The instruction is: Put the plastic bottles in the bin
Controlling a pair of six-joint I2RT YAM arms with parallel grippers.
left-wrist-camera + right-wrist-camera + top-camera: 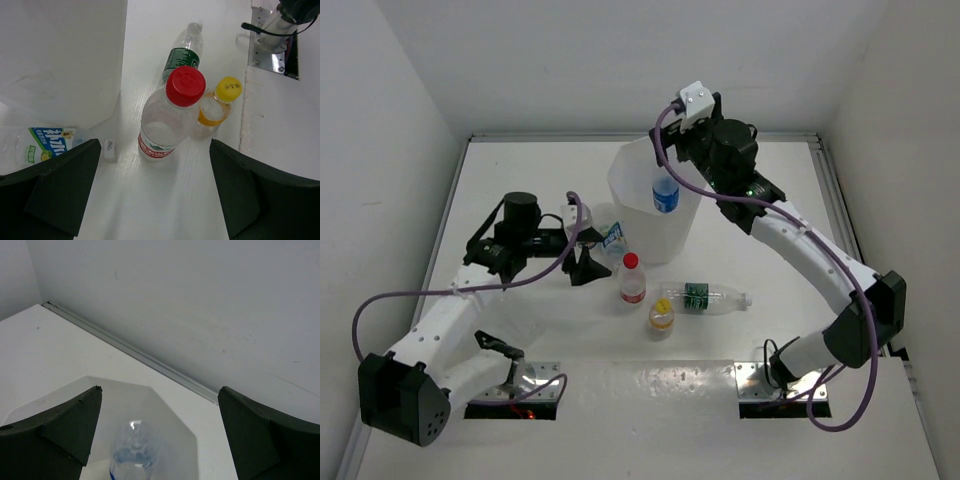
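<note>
White table [520, 170]: green-label bottle [700, 297] lying, cap right; red-cap bottle [633, 280] upright.

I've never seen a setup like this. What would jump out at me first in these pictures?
First, the tall white bin toward the back of the table, with a blue-labelled bottle inside it and the right gripper hanging open directly above. Next, the bright red-capped bottle standing mid-table beside a small yellow-capped bottle, with the left gripper open and pointed at them.
</note>
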